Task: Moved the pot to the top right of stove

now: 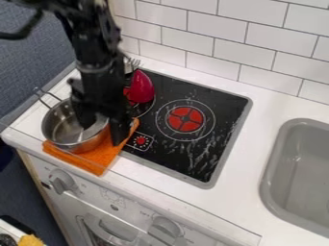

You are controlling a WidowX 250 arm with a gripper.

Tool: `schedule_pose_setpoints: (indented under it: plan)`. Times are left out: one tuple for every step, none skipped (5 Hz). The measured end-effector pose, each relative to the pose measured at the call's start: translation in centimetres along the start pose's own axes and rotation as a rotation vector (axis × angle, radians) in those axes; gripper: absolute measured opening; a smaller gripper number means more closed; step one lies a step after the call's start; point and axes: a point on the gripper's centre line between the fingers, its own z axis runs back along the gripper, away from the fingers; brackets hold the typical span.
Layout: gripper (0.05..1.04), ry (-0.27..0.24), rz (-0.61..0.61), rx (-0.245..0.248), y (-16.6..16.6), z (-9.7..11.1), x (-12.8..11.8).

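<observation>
Pot [59, 129]: in the camera view it sits on an orange cloth [95, 164] at the counter's [245, 168] near left, close to the left edge, left of the black stovetop [215, 102]. The gripper [101, 134] hides part of its right side, claw apart, one finger inside, one outside the wall. The arm partly covers a red object [142, 87] and left burner. White counter separates stovetop and sink [265, 180], cut off at right.

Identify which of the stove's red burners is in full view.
The burner nearer the sink; the other one is partly hidden by the red object and the robot arm.
</observation>
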Motion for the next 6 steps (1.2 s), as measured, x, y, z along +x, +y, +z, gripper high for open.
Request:
schedule_pose_setpoints:
  plan:
    - [0.948, 0.075, 0.062, 0.005, 1.3, -2.8, 0.4]
    - [0.685, 0.083, 0.064, 0.005, 1.6, -3.1, 0.8]
    - [0.437, 0.061, 0.028, 0.012, 0.6, -2.8, 0.8]
    - [0.198, 0.031, 0.004, 0.023, -0.3, -1.9, 0.5]
    - [0.087, -0.014, -0.003, 0.015, -0.6, -0.9, 0.5]
    - [0.078, -0.056, -0.005, 0.006, -0.9, 0.3, 0.5]
